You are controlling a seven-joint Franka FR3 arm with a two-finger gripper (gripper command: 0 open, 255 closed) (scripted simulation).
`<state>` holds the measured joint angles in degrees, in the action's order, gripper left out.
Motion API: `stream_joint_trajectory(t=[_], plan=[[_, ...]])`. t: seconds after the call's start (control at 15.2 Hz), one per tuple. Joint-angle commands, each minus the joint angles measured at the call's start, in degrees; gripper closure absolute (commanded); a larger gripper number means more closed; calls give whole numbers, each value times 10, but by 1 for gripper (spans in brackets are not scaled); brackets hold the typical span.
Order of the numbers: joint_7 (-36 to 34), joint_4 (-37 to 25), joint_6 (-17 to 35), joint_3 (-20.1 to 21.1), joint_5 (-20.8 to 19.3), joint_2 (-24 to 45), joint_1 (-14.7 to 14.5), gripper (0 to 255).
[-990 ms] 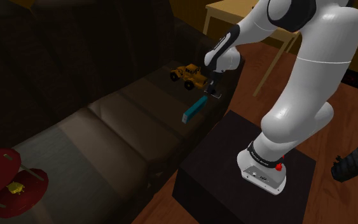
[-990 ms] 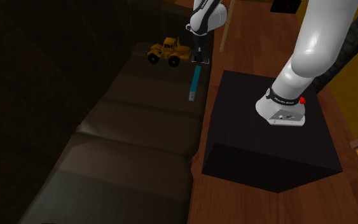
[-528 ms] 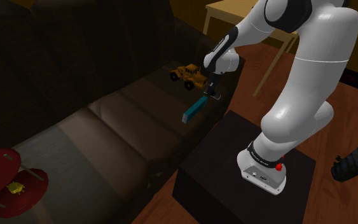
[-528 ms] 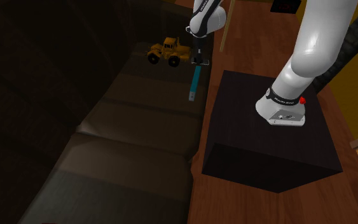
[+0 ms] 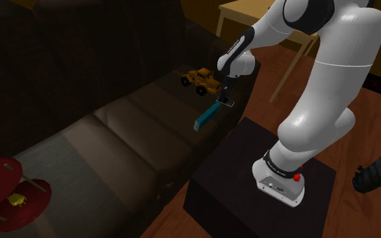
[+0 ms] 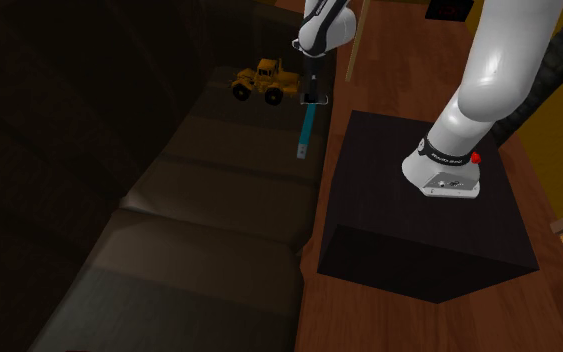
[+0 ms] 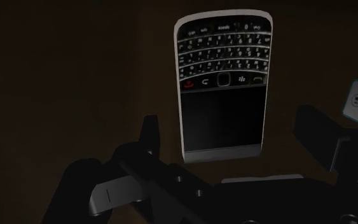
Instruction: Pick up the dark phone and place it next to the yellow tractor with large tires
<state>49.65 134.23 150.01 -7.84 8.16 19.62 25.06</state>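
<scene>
Pincer [image 7: 229, 124] a tad lower than a sec ago, wide open, dark phone [image 7: 222, 83] btwn fingers [image 7: 149, 130] but untouched. Prob ready to close; yellow tractor [image 5: 201, 80] near, just beyond.

Glossy phone [image 7: 222, 83] — smooth leathery sofa [image 5: 101, 142], wooden floor [image 6: 419, 330].

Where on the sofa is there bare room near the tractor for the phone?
Bare: the seat from the tractor toward the shoulder view's left. Crowded: the front edge under the tool, with phone and teal bar.
</scene>
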Motion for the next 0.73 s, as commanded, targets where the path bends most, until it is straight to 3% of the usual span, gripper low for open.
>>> stream_joint_trajectory(t=[0.0, 0.13, 0.66], plan=[[-7, 0, -26, -6, -9, -27, -4, 0], [-15, -1, -57, -12, -20, -57, -7, 0], [-15, -1, -57, -11, -21, -57, -7, 0]])
